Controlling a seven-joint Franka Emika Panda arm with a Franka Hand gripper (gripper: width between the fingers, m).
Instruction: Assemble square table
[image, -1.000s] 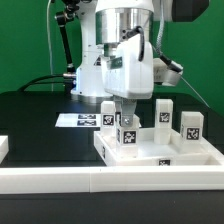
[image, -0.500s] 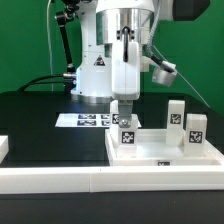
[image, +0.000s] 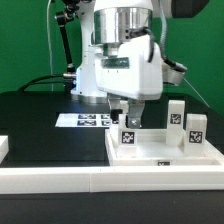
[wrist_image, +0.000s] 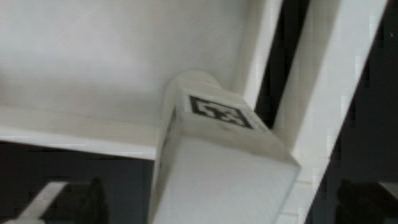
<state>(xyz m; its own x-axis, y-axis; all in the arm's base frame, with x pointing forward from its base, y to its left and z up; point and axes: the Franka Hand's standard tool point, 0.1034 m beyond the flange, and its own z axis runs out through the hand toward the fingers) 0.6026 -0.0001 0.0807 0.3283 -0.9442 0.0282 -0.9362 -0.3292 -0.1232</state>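
Nearest the exterior view runs the long white rail (image: 100, 180). Just behind it the square table top (image: 165, 155) lies on the black counter (image: 40, 115), recessed face up. 4 legs stand upright on it: 1 leg peg (image: 128, 137) at the corner toward the exterior view's left, another just behind it, and 2 more (image: 176, 116) (image: 195, 130) toward the exterior view's right. Directly above the first leg hangs the claw (image: 122, 112), jaws spread wide and gripping nothing; the wrist view looks down that leg's tagged side (wrist_image: 222, 112). Farther back lies the marker board (image: 85, 120). By my judgement the job is well along: whether the legs are fully seated cannot be told.
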